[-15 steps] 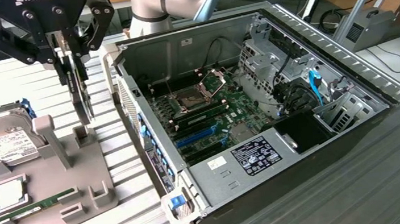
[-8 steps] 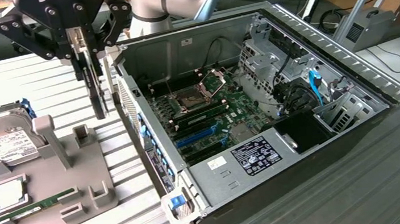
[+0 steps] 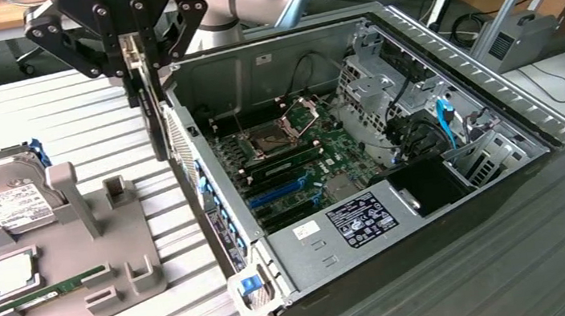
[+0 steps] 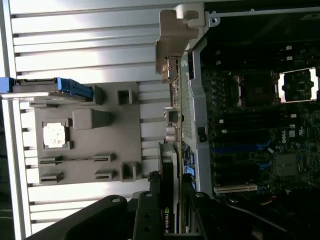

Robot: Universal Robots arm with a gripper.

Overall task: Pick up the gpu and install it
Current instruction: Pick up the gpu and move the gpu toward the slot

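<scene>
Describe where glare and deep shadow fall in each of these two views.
Exterior view: even light, the ribbed table pale, shadow pooling deep in the computer case. Wrist view: the table glares white, the processor socket lid is washed out, and the gripper holding the gpu is a dark silhouette.
</scene>
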